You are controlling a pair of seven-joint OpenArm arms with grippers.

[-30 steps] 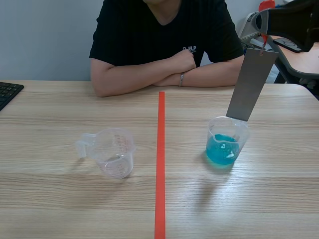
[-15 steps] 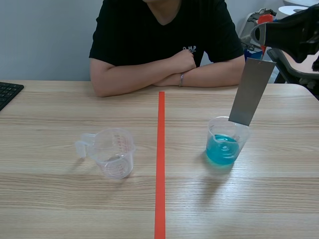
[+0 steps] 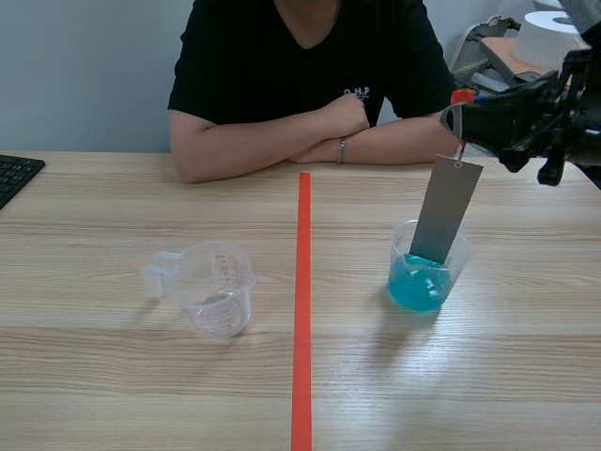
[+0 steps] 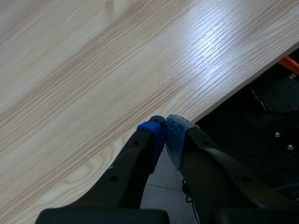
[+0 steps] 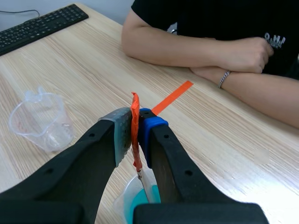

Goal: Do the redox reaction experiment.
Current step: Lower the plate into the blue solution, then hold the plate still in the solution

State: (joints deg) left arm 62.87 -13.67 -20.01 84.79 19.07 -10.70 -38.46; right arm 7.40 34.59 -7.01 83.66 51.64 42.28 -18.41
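The right gripper (image 5: pixel 135 122) was clenched on an orange tag (image 5: pixel 135 105); a grey metal strip (image 3: pixel 445 209) hung from that tag, tilted, its lower end inside the clear cup (image 3: pixel 427 268) of blue liquid (image 3: pixel 416 287) – right of the red tape line (image 3: pixel 302 310). An empty measuring cup (image 3: pixel 218 287) stood left of the line, well apart. The left gripper (image 4: pixel 164 130) was closed on nothing, pads touching, above the desk (image 3: pixel 141 376) edge. A person (image 3: pixel 300 66) sat across the desk with arms folded; a keyboard (image 3: pixel 14 174) lay at the far left.
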